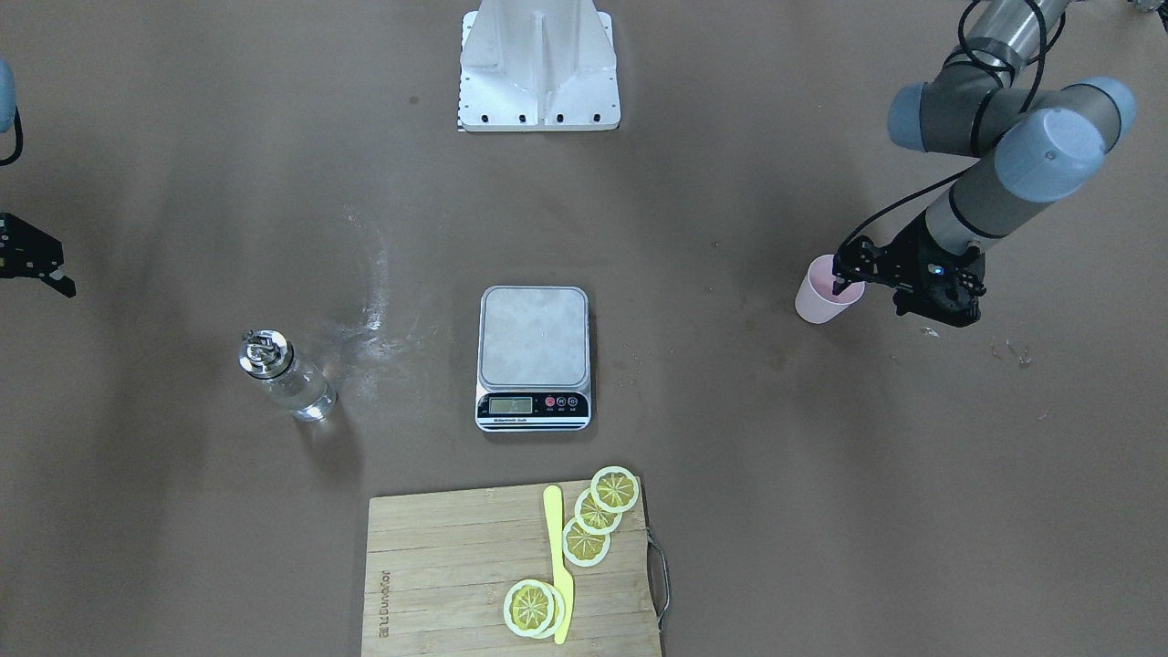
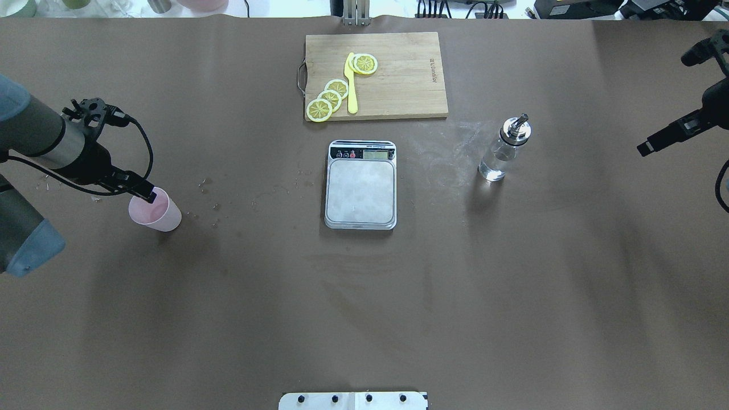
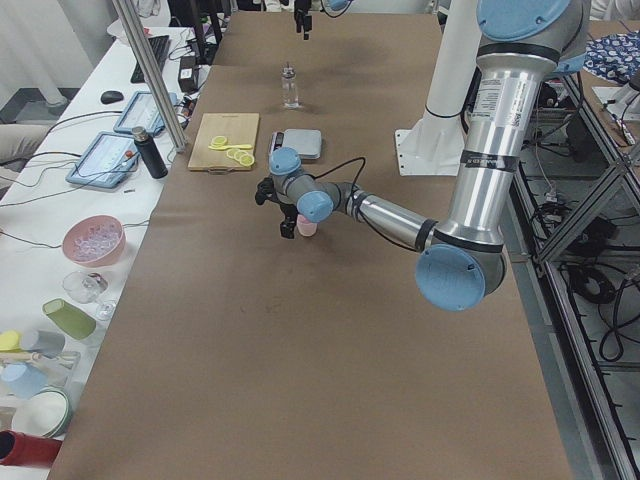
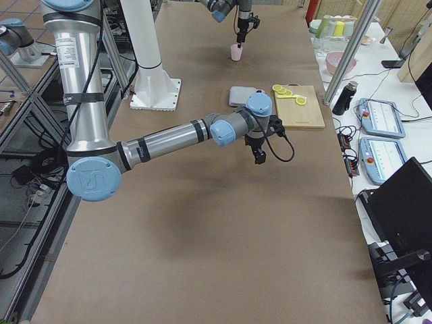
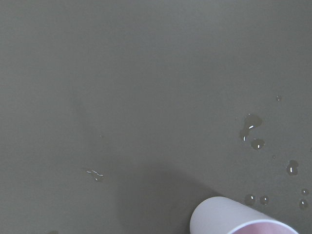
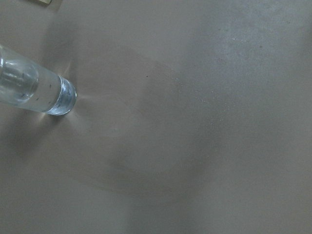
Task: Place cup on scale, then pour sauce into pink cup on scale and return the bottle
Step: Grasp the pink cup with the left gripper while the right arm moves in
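Well apart from the scale, the left pincer meets the cup at its rim; grip cannot be told.

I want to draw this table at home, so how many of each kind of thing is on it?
Pink cup: 1
Scale: 1
Glass bottle: 1
Cutting board: 1
Yellow knife: 1
Lemon slices: 5, all of them overlapping
Total: 10

pink cup btm right, droplets nearby, brown table
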Available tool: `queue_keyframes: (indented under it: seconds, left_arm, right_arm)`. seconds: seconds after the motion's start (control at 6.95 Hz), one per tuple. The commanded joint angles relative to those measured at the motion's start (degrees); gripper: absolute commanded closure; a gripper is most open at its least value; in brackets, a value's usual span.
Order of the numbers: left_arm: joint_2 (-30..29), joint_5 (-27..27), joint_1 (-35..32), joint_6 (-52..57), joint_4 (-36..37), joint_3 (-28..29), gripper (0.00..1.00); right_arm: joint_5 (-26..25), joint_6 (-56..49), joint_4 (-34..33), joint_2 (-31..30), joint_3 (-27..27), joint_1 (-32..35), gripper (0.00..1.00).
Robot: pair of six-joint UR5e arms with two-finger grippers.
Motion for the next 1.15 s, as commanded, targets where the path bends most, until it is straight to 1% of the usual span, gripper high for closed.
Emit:
queue_keyframes:
  seconds: [0.0,0.14,0.29,0.43,0.58,0.86,1.01]
  left_arm:
    - [0.13,0.02,0.54,0.04,0.00,-0.01,0.16]
    - [0.05,0.02,0.54,-0.05,0.00,-0.01,0.34]
    - [0.05,-0.07,0.54,-0.22,0.00,-0.27,0.57]
    - [0.05,-0.33,0.54,-0.23,0.00,-0.27,0.83]
    - [-0.04,-0.25,0.54,-0.23,0.00,-0.44,1.00]
    - [-0.13,-0.59,0.54,-0.23,0.09,-0.53,1.00]
    - [-1.17,-0.86,0.45,-0.31,0.43,-0.88,1.00]
  right_arm:
    - [-0.10,0.01,0.00,-0.11,0.10,-0.11,0.00]
    - [-0.10,0.01,0.00,-0.02,0.10,-0.11,0.00]
    - [-0.27,0.01,0.00,-0.11,0.01,-0.37,0.00]
    - [-0.28,0.01,0.00,-0.11,0.01,-0.72,0.00]
    - [-0.28,0.01,0.00,-0.11,-0.08,-1.07,0.00]
    - [-0.36,0.27,0.00,0.06,-0.34,-1.78,0.00]
    - [-0.36,0.27,0.00,0.24,-0.34,-1.95,0.00]
